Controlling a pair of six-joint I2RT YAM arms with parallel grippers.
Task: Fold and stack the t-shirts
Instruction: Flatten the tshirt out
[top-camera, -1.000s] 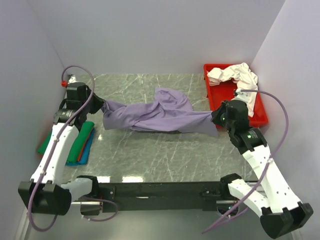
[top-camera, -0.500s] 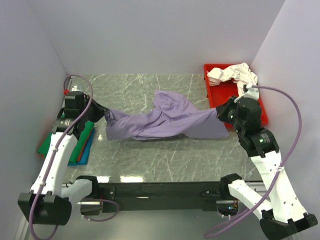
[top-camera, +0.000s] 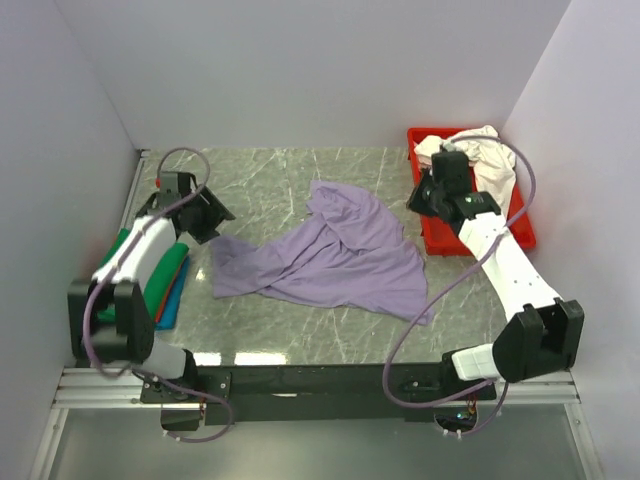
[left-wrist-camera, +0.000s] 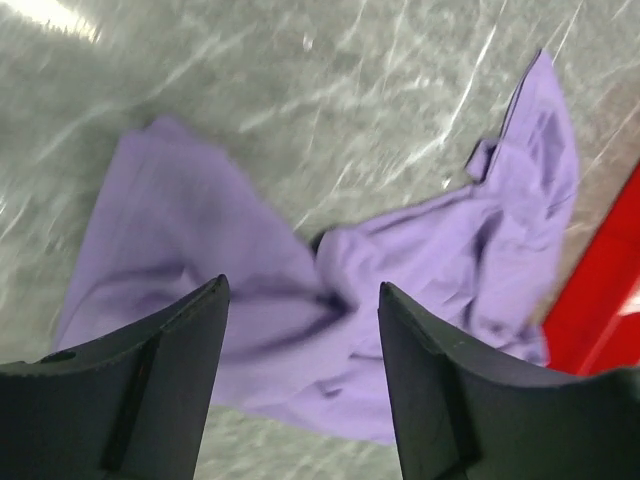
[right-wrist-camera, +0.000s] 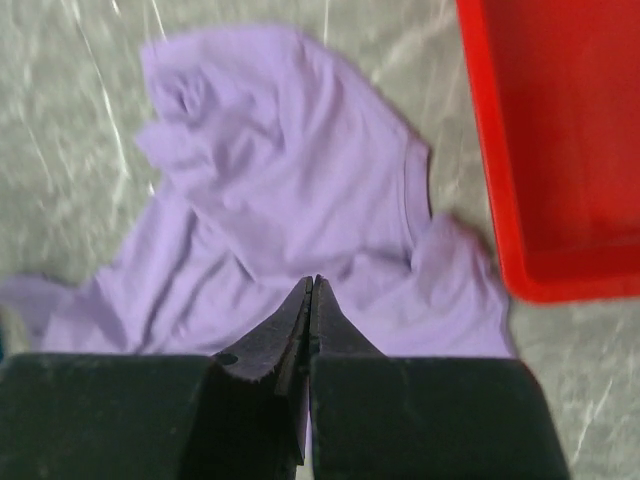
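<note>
My left gripper (left-wrist-camera: 300, 290) is spread open with nothing between the fingers, hanging just off the left end of the lavender t-shirt (top-camera: 340, 255). That shirt's lying rumpled mid-table on the marble table (top-camera: 300, 175). My right gripper (right-wrist-camera: 312, 285) is pinched fully closed and empty, up by the red tray (top-camera: 440, 235) that has the white t-shirt (top-camera: 480, 150) in it. The green t-shirt (top-camera: 160, 280) and blue t-shirt (top-camera: 178, 298) sit folded at the left edge.

spread shirt (top-camera: 340, 255) at centre, tray (top-camera: 440, 240) far right holding crumpled shirt (top-camera: 490, 150), folded stack (top-camera: 170, 280) at left
</note>
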